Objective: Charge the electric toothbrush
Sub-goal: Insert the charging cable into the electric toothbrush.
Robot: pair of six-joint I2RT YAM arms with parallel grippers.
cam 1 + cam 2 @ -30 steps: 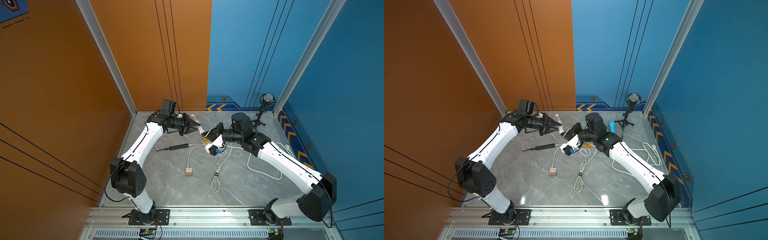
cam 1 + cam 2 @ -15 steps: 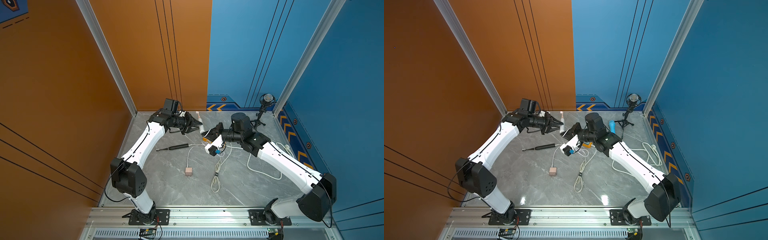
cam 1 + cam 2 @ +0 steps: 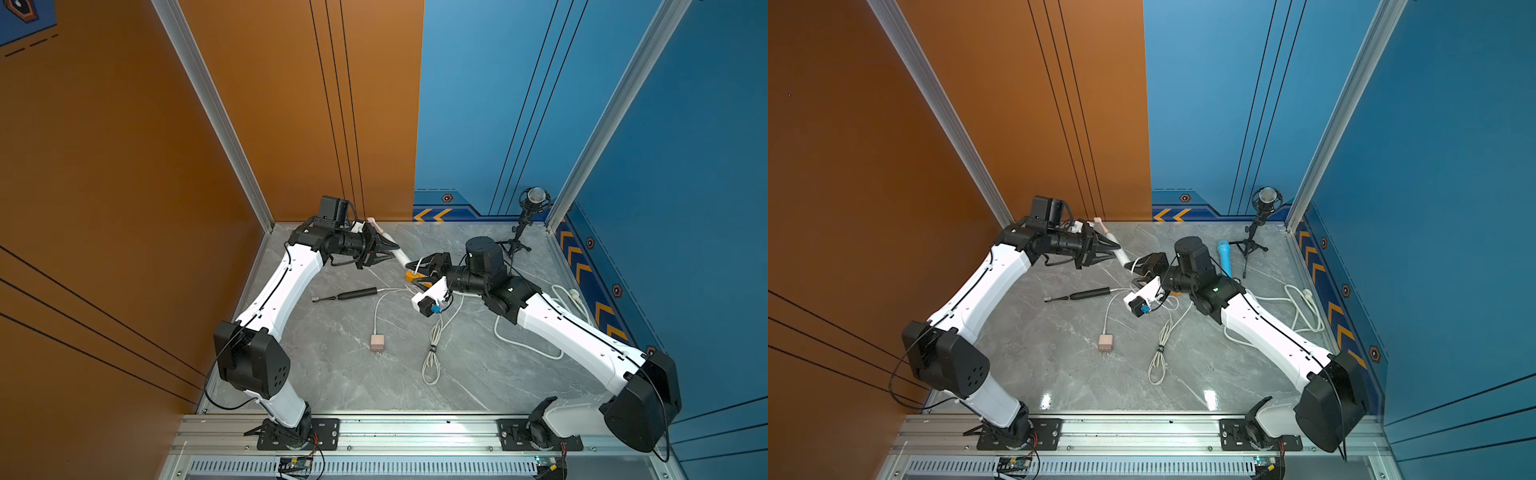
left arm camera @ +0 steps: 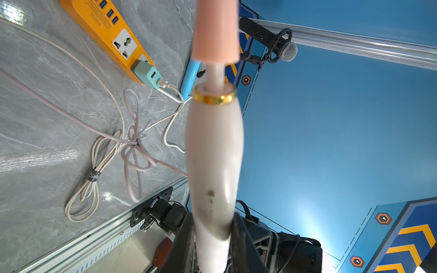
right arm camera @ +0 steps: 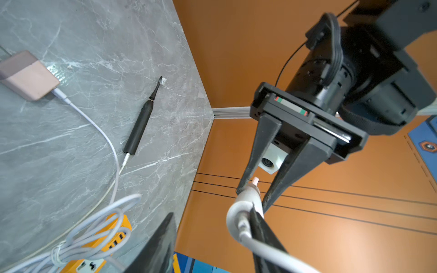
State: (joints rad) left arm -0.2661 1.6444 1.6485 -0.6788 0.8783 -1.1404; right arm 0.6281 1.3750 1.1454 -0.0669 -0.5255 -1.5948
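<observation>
As the white-and-pink electric toothbrush (image 4: pixel 214 153) hangs clear of the grey table (image 3: pixel 332 374), clamped round its handle by the left gripper (image 3: pixel 388 253), a pale charging cable (image 5: pixel 267 248) meets the round base of the brush and appears seated there. The brush's long axis runs from the rear wall toward the middle of the table: bristle head back past the left wrist, base end pointing straight at the right gripper (image 5: pixel 212 210). That claw stands with its jaws spread and grips nothing; one finger lies against or just beside the plug, and the frames do not settle which. The left arm, the holder, is the nearer; the right sits just off the base, so any withdrawal would likely have to run back along the brush's own line to avoid dragging the cable out.

Counted in the cell: two toothbrushes, the held one and a black toothbrush (image 5: pixel 139 127) lying flat, well apart from both claws; one orange power strip (image 4: pixel 106 30) beneath the right gripper; two plug adapters, a teal adapter (image 4: pixel 146 73) seated in the strip and a pink adapter (image 3: pixel 377 343) loose near the middle; one blue cylinder (image 3: pixel 1224 257) and one microphone (image 3: pixel 536 197) on a tripod by the rear wall; two tied cable bundles (image 3: pixel 432 353). The loose cables overlap too much for a sure count, and the charging cable's far end cannot be traced
</observation>
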